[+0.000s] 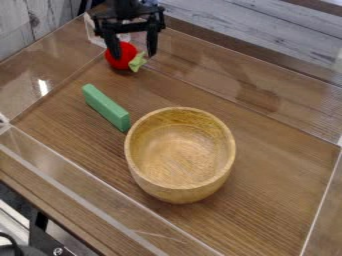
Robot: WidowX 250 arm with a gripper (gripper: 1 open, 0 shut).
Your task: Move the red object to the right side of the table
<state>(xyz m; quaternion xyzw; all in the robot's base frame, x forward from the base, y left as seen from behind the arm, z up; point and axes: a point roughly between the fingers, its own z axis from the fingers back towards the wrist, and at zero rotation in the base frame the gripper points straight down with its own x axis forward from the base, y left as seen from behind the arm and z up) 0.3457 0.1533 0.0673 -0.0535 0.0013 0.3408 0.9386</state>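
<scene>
Green block (pixel 106 106) lies at your left on the surface (pixel 267 190). Behind it, the gripper (pixel 128 42) stands released, jaws astride the red fruit (pixel 124 57) at the far left. Right: wooden bowl (pixel 181 153).

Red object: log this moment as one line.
phase: approach | gripper: open, fingers straddling red object | grasp: not closed | red object: far left of table

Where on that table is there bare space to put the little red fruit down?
The widest bare patch is the table to the right of the wooden bowl, up to the clear right wall. Another lies at the front left, below the green block. The far left corner is crowded: the red object sits there between the open jaws of the gripper.
</scene>
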